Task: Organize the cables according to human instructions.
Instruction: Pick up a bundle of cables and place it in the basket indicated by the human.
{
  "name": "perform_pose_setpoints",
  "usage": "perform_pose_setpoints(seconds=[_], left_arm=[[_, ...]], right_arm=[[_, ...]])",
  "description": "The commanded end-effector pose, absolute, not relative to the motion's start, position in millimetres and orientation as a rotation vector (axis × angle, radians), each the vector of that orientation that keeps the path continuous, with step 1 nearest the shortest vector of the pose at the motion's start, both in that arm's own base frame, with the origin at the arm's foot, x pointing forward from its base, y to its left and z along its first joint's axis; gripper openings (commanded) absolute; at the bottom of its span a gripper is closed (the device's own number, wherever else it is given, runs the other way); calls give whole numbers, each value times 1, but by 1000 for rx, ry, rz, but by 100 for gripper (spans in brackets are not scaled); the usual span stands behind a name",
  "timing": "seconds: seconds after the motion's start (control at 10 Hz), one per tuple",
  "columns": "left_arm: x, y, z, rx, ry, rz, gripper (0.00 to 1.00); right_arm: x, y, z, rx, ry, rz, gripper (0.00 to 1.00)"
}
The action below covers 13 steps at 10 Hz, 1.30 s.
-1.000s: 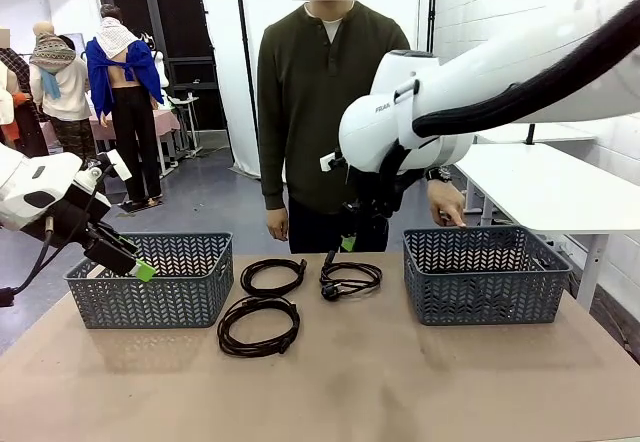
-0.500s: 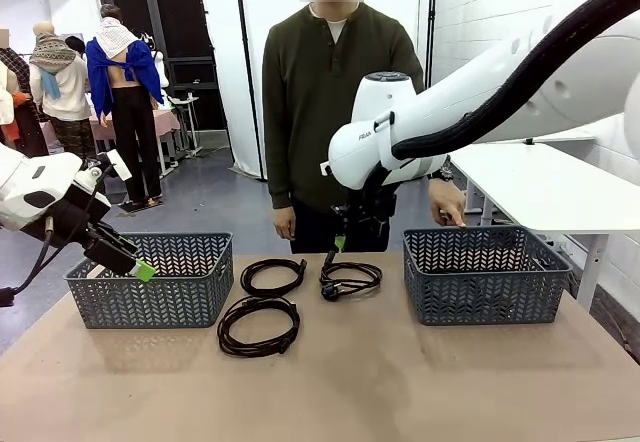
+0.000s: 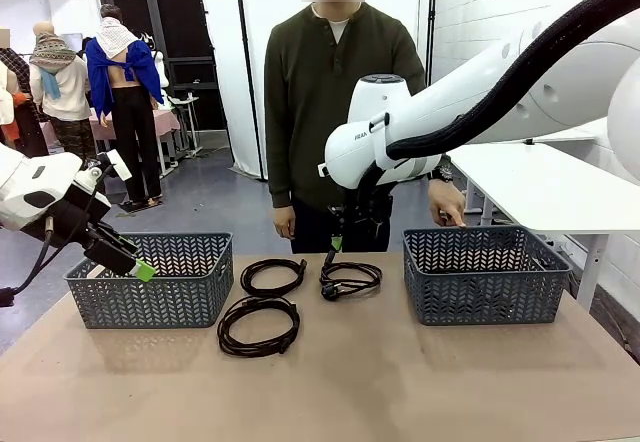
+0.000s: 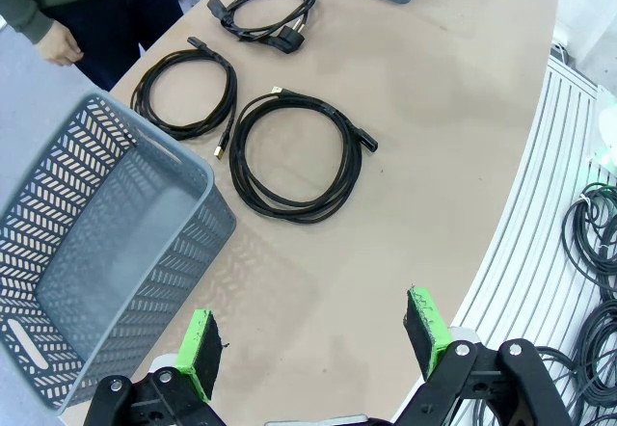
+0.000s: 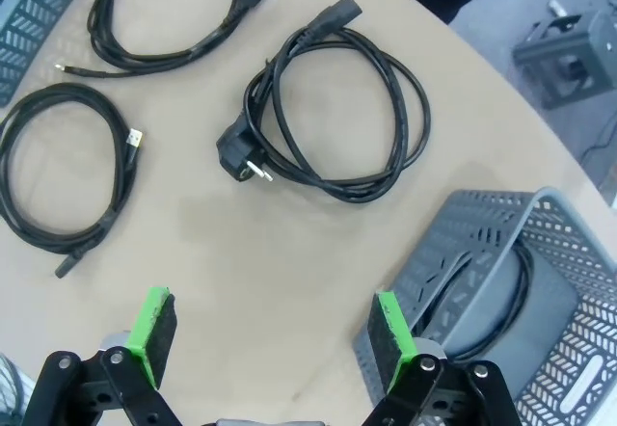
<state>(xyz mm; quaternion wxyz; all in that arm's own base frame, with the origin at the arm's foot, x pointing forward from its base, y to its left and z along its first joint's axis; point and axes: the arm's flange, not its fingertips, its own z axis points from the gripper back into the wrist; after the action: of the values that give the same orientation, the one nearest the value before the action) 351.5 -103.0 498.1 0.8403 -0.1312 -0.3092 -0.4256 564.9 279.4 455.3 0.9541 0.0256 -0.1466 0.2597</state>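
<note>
Three black cables lie coiled on the table between two grey baskets: a small coil [image 3: 243,278], a larger coil [image 3: 258,349] nearer me, and a power cord with a plug [image 3: 327,291]. A further cable [image 5: 528,291] lies inside the right basket [image 5: 453,243]. My right gripper [image 3: 340,242] hangs open above the power cord [image 5: 234,151], nothing between its pads. My left gripper [image 3: 140,267] is open in front of the left basket [image 3: 150,280], high over the table. In the left wrist view, the larger coil [image 4: 238,156], the small coil [image 4: 231,84] and the power cord [image 4: 289,40] lie beyond the left gripper [image 4: 313,344].
A person stands at the far side. One hand [image 3: 447,207] rests over the far rim of the right basket [image 3: 485,274], the other hand [image 3: 278,224] hangs down. The near half of the table is bare brown surface.
My right arm has swung a little to the left, bringing its gripper over the power cord. The left arm and the cables have not moved.
</note>
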Motion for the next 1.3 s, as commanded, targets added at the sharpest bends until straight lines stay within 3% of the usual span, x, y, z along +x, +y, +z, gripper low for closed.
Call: perform_pose_setpoints(seconds=[0.0,0.2,0.4,1.2], left_arm=[[353,-101,497,-291,-655,-905,100],[353,-101,497,-291,-655,-905,100],[353,-101,497,-291,-655,-905,100],[353,-101,497,-291,-655,-905,100]], right_arm=[[562,276,454,49,-303,529,100],[565,279,456,52,-298,527,100],[586,300,452,59,-279,363,100],[633,326,389,33,-244,45,100]])
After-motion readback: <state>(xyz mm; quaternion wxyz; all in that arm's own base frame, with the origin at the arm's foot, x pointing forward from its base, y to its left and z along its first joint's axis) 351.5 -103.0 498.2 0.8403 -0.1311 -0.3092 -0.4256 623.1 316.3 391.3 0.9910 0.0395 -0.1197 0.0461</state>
